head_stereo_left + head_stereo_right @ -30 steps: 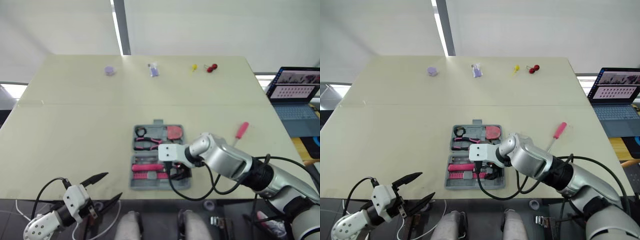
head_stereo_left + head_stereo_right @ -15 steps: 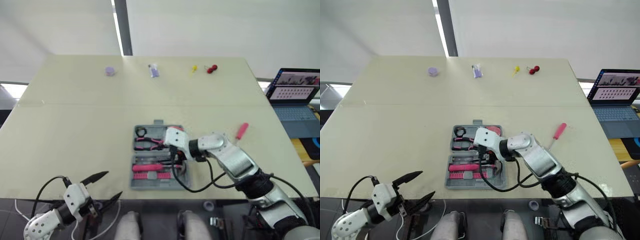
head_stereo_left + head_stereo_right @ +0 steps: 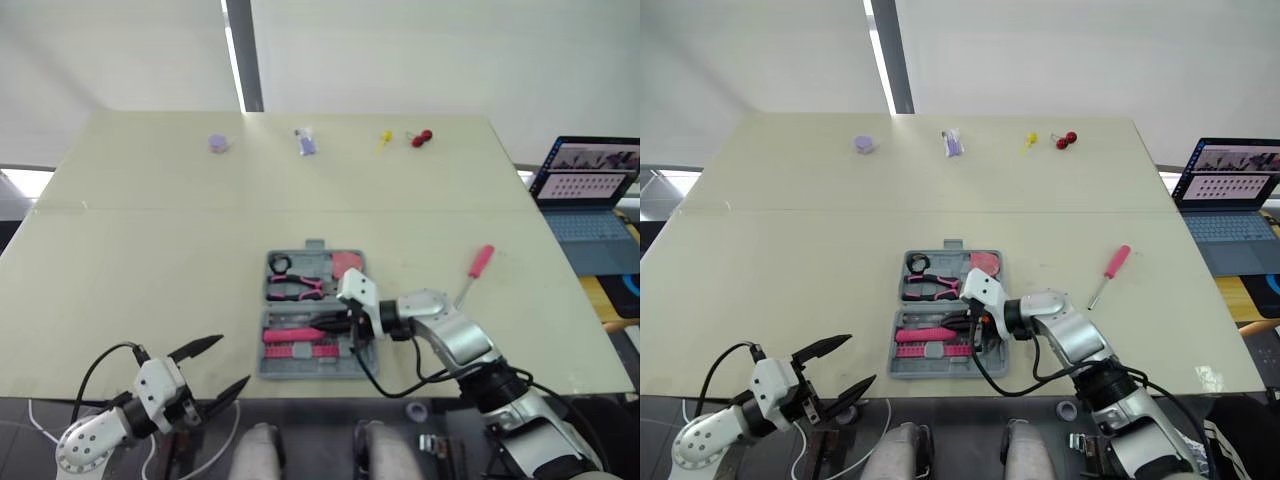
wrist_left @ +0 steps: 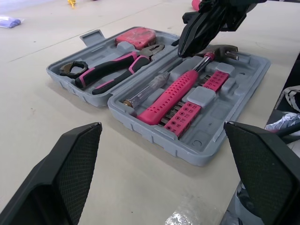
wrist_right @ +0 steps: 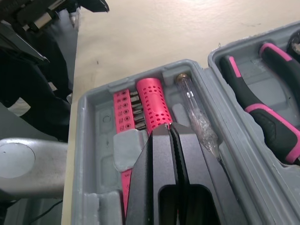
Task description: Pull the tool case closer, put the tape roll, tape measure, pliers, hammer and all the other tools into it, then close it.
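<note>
The grey tool case [image 3: 272, 366] lies open near the table's front edge. Its far half holds a black tape roll [image 3: 281, 264], pink-and-black pliers [image 3: 295, 288] and a red tape measure [image 3: 345, 262]. Its near half holds a pink-handled hammer [image 4: 173, 93], a clear tester screwdriver [image 5: 194, 108] and a pink bit strip [image 4: 187, 115]. My right gripper [image 5: 169, 129] is shut with nothing between its fingers, hovering just over the hammer's handle. A pink screwdriver [image 3: 479, 267] lies on the table to the right of the case. My left gripper [image 3: 232, 362] hangs open off the table's front edge, left of the case.
Small purple items [image 3: 219, 142], a yellow piece [image 3: 386, 137] and red cherries [image 3: 423, 136] sit along the table's far edge. A laptop [image 3: 590, 190] stands beyond the right edge. My right arm's black cable [image 3: 400, 375] loops over the case's near right corner.
My right gripper has closed, and its wrist has swung over the case so the fingers now point left over the hammer. The left gripper has shifted slightly right.
</note>
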`<state>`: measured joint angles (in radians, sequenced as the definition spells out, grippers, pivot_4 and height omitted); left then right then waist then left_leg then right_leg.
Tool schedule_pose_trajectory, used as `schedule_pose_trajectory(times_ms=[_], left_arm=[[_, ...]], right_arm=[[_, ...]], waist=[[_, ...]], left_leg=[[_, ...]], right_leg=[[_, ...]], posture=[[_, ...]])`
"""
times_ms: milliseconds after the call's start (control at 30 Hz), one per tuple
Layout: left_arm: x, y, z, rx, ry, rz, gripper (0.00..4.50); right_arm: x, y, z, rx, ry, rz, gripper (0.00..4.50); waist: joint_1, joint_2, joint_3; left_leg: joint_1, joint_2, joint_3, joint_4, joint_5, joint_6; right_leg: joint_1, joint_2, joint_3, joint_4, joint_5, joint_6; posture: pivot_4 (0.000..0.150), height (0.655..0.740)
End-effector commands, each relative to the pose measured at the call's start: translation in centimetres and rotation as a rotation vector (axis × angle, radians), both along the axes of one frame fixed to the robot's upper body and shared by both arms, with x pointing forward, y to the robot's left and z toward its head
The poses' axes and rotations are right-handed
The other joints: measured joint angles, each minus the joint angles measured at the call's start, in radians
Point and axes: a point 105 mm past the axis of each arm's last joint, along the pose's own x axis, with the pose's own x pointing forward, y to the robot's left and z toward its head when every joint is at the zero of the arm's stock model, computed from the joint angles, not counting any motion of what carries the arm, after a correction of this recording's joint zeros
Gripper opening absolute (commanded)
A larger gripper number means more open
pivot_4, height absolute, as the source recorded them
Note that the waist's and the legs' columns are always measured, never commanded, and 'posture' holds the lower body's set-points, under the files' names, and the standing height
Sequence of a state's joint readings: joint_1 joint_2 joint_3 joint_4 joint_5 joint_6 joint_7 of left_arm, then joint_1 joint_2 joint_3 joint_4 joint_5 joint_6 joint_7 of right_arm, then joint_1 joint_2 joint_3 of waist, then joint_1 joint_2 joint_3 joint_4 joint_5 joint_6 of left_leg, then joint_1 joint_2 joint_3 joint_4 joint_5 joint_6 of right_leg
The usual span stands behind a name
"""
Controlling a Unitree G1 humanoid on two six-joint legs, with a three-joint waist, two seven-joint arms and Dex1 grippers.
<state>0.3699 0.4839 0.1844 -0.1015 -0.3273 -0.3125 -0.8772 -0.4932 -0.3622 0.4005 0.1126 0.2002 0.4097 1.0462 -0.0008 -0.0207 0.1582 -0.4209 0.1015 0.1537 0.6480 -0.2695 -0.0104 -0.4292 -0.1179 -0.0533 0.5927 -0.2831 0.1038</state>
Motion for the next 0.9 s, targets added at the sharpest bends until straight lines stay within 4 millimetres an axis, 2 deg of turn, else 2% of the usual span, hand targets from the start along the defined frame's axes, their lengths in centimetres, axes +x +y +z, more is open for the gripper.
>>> schedule_pose_trajectory(times_ms=[33, 500, 667, 900], left_arm=[[0.0, -0.1, 0.2, -0.001, -0.010, -0.004, 4.50], [0.0, 0.0, 0.2, 0.007, -0.011, -0.002, 4.50], [0.0, 0.0, 0.2, 0.008, -0.011, -0.002, 4.50], [-0.1, 0.0, 0.2, 0.008, -0.005, -0.006, 4.50]], right_arm=[[-0.2, 0.3, -0.1, -0.006, -0.019, 0.016, 0.08], [-0.1, -0.8, -4.1, -0.173, 0.024, -0.023, 0.08], [-0.5, -1.6, -6.4, -0.278, 0.040, -0.031, 0.08], [-1.0, -2.6, -8.6, -0.355, 0.075, -0.046, 0.08]], waist=[[0.000, 0.000, 0.000], [0.000, 0.001, -0.002], [0.000, 0.004, -0.013], [0.000, 0.006, -0.021]], left_leg=[[0.000, 0.000, 0.000, 0.000, 0.000, 0.000], [0.002, 0.000, 0.000, 0.000, 0.000, 0.000], [0.003, 0.000, 0.000, -0.001, 0.000, 0.000], [0.012, 0.001, 0.001, -0.006, -0.001, -0.001]], right_leg=[[0.000, 0.000, 0.000, 0.000, 0.000, 0.000], [0.000, 0.000, 0.000, 0.000, 0.000, 0.000], [0.001, 0.000, 0.000, 0.000, 0.000, -0.001], [0.007, 0.001, 0.001, -0.002, -0.001, -0.003]], posture=[[0.150, 0.7400], [0.150, 0.7400], [0.150, 0.7400], [0.150, 0.7400]])
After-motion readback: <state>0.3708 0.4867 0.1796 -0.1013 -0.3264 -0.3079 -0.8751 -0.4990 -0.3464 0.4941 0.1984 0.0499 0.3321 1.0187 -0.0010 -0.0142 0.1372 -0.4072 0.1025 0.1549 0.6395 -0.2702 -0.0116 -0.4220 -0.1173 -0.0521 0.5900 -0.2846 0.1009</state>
